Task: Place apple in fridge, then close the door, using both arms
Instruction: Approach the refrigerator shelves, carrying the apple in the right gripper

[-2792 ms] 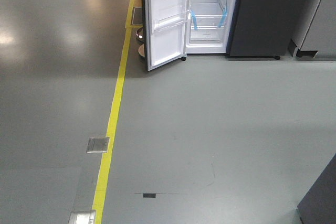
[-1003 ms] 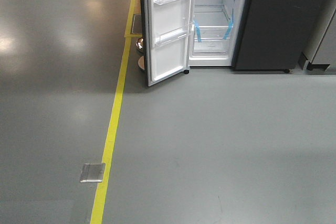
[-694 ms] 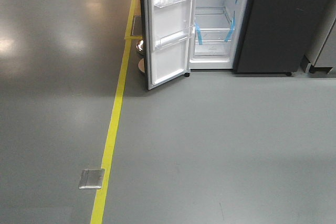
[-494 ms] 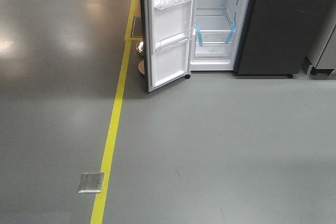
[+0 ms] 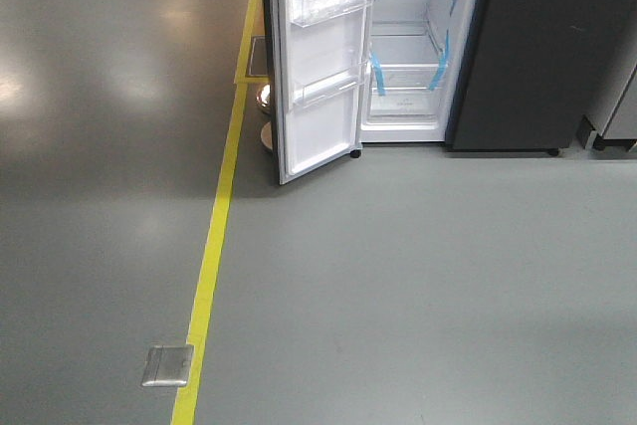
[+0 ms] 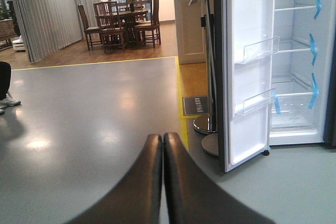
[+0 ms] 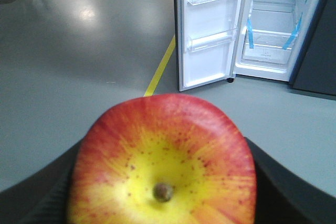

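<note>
Red skin streaked with yellow marks the apple, which fills the lower half of the right wrist view, its dimpled end and brown nub turned to the camera. The right gripper is clamped on it, with a dark finger at each flank, so the hold lies across the widest girth. The left gripper has its tips pressed together with nothing between them.

The fridge stands ahead of both arms, well apart from the apple across bare floor. Its door hangs wide open on the fridge side nearest the yellow line. Two clear bins sit on the door's white liner. Inside the fridge are white shelves and blue tape strips.

The fruit is probably light, firm and smooth-skinned, so it may slip a little, and a hard pinch could bruise it. The present hold across the girth suits it, with moderate pressure only. Being round, it may roll, so it is best set well back from a shelf's front edge. The empty left gripper is free to push the door.
</note>
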{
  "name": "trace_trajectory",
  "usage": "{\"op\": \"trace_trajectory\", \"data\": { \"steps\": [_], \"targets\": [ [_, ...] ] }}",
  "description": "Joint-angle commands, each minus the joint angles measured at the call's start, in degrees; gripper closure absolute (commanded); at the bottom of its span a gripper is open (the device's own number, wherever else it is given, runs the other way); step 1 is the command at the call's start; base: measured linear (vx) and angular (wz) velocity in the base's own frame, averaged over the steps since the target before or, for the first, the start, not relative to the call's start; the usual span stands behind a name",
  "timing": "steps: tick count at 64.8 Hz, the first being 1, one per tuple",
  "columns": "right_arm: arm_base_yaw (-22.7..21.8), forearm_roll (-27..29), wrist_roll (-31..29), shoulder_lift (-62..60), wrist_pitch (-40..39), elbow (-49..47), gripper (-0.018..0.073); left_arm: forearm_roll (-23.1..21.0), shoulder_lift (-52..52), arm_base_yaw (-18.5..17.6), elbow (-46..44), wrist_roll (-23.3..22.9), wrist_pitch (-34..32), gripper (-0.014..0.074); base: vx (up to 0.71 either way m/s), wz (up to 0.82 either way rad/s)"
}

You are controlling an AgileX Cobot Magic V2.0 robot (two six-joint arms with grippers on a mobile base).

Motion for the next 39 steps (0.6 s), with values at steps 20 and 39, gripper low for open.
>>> {"op": "trace_trajectory", "data": {
  "steps": [20,39],
  "targets": [
    [-0.25,1.46,-0.42,-0.37,-4.59,-1.39,0.0517,-0.39,-0.92,-0.34,1.63,-0.46,-4.08,0.0602,0.11,-0.01],
    [-0.25,1.46,-0.42,-0.37,-4.59,-1.39,0.0517,-0.39,-0.92,-0.34,1.63,-0.46,-4.08,0.0602,0.11,-0.01]
  ]
}}
